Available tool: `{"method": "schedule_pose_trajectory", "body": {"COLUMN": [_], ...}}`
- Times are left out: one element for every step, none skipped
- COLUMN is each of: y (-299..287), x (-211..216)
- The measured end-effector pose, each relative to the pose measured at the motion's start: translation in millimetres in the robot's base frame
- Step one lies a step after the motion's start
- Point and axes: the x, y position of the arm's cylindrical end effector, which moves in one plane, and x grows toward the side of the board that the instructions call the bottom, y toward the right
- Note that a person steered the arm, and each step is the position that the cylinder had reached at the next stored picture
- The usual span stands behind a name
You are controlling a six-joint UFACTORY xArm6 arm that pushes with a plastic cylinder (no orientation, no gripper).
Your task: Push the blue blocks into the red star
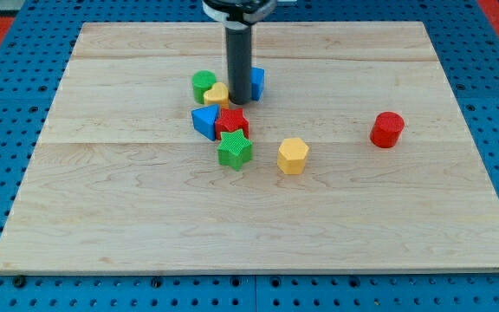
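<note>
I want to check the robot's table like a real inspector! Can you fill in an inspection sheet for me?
Surface: wooden board, flat, on a blue pegboard.
Job's things: blue block touching the red star on the star's left in the view; second blue block partly hidden behind the rod.
Clutter: green block, yellow block, green star, yellow hexagon, red cylinder.
Claw: none; my tip sits just behind the red star.
Cables: nothing seen.
Surroundings: nothing seen.

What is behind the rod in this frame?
A blue block shows at the rod's right edge; the rest is covered, so its shape is unclear. My tip is beside the yellow block.
</note>
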Motion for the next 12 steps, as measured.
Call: {"method": "schedule_pose_trajectory", "body": {"y": [-22.0,-0.2,-6.4,42.9,35.0,1.6,18.5,-29.5,-53.8,-102.9,-120.7,-104.9], "x": [-0.1,-37.8,-78.3,-71.2,22.0,44.1,17.8,45.4,54.8,48.4,30.0,74.2]}}
